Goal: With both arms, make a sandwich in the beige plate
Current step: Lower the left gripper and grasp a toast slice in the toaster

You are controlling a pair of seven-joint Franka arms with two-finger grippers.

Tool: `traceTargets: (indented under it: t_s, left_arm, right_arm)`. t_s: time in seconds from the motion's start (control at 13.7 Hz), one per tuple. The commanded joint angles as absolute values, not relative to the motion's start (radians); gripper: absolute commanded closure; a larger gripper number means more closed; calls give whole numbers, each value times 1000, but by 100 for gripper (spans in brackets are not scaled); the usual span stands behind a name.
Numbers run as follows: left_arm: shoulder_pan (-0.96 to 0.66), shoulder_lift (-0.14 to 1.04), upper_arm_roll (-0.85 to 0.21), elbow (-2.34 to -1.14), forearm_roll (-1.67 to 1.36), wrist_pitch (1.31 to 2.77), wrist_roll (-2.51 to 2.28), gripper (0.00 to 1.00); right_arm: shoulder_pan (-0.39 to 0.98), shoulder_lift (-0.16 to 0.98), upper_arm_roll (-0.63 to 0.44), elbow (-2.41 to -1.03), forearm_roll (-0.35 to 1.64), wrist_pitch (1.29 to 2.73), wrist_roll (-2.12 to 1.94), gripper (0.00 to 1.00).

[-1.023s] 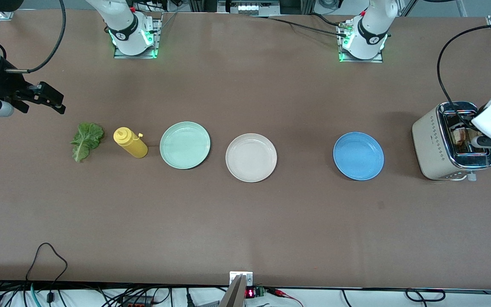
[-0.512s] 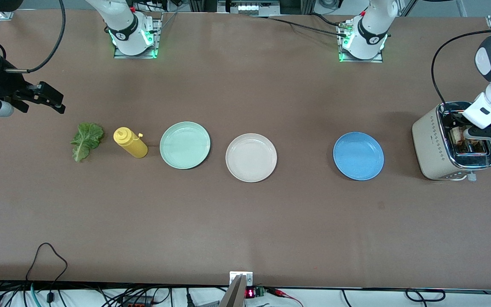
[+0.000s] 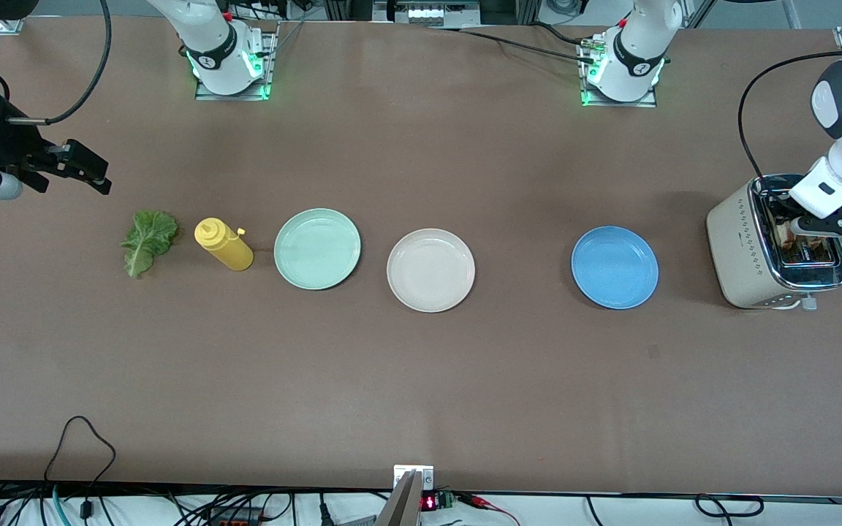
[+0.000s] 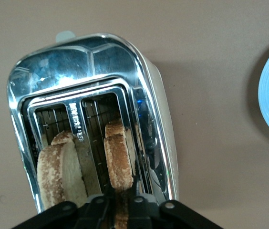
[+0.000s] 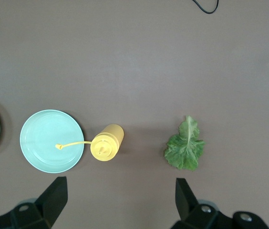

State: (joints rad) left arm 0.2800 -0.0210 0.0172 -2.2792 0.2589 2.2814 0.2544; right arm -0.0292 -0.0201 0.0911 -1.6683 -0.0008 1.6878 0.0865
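The beige plate [image 3: 430, 269] lies bare at the middle of the table, between a mint plate and a blue plate. Two bread slices stand in the toaster [image 3: 746, 245] at the left arm's end. My left gripper [image 4: 123, 193] reaches down into one slot and is shut on the browner slice [image 4: 118, 160]. The paler slice [image 4: 60, 169] stands free in the slot beside it. A green lettuce leaf [image 3: 148, 240] lies flat at the right arm's end. My right gripper [image 3: 92, 175] waits open in the air, over bare table by the leaf [image 5: 185, 145].
A yellow squeeze bottle [image 3: 224, 244] stands between the lettuce and the mint plate [image 3: 317, 248]. The blue plate [image 3: 615, 267] lies between the beige plate and the toaster. Cables hang along the table edge nearest the front camera.
My left gripper has gone from open to shut on the browner slice, and its wrist shifted slightly over the toaster. The right arm has stayed still.
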Motion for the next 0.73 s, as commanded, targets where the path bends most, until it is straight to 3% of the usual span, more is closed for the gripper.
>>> traceTargets:
  t_s: [0.0,0.15,0.66]
  left_arm:
    - [293,-52,5,-2280,275,2247,270,96]
    - [293,-63,3,-2238,275,2193,275,97]
    - [281,-32,-150,-1814,265,1659,276,99]
  right_arm:
    - [-35,-41,92,-1684,3,1678,81,0]
    - [-38,-41,92,-1684,3,1678,80,0]
    - [-38,-40,92,-1684,6,1680,78,0]
